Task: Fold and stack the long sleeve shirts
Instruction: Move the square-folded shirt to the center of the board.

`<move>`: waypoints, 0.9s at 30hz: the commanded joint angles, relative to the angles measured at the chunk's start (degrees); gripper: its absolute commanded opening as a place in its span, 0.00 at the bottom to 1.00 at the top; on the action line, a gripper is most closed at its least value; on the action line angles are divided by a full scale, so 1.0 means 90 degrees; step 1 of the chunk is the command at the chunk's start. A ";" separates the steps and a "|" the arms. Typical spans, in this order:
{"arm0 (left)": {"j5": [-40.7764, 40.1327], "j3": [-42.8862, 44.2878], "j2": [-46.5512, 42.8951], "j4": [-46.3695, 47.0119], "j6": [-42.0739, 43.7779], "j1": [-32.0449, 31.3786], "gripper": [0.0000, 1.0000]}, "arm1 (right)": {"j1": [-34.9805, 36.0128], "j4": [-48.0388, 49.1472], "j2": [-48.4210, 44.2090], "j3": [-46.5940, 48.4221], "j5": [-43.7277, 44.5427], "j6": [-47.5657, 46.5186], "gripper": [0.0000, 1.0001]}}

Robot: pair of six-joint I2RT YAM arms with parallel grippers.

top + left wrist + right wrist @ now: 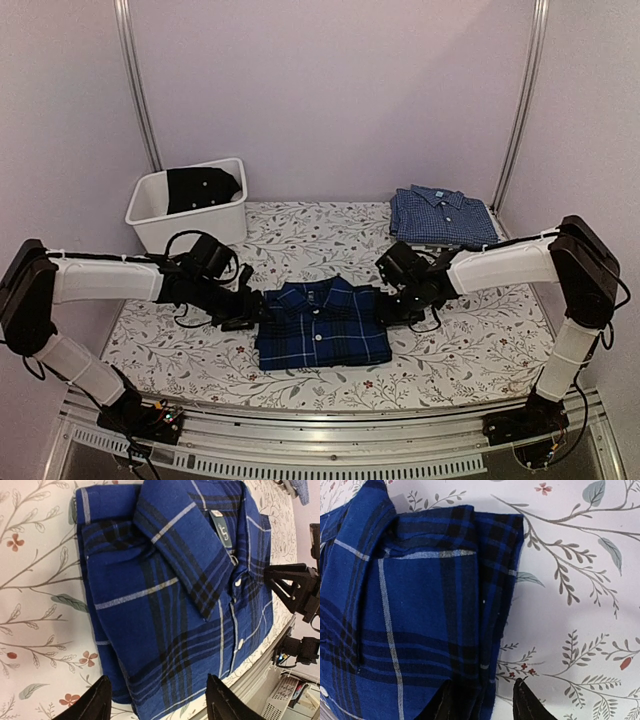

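The navy and royal-blue plaid shirt lies folded, collar up and buttoned, in the middle of the table. A lighter blue fine-checked shirt lies folded at the back right. My left gripper sits low at the plaid shirt's left edge. In the left wrist view this gripper is open, its fingers wide apart over the plaid shirt. My right gripper is at the shirt's right edge. In the right wrist view it is open. One finger is over the plaid shirt, the other over bare tablecloth.
A white bin holding dark cloth stands at the back left. The floral tablecloth covers the table, whose metal front rail runs just below the plaid shirt. Frame posts rise at both back corners.
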 commanded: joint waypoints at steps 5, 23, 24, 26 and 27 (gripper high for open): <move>-0.0245 0.0726 0.0602 0.0279 0.0364 0.0440 0.51 | -0.0035 -0.0029 -0.0602 -0.0012 0.0365 0.0167 0.45; -0.0530 0.1048 0.1449 0.0341 0.0518 0.0462 0.41 | -0.0347 0.0353 0.0421 0.1114 0.0379 -0.0559 0.48; -0.0507 0.1069 0.1492 0.0353 0.0523 0.0463 0.39 | -0.0371 0.0380 0.0543 0.1189 0.0354 -0.0599 0.48; -0.0476 0.1106 0.1541 0.0397 0.0528 0.0457 0.35 | -0.0399 0.0403 0.0712 0.1343 0.0356 -0.0677 0.48; -0.0466 0.1133 0.1569 0.0410 0.0528 0.0457 0.32 | -0.0405 0.0399 0.0822 0.1419 0.0351 -0.0698 0.48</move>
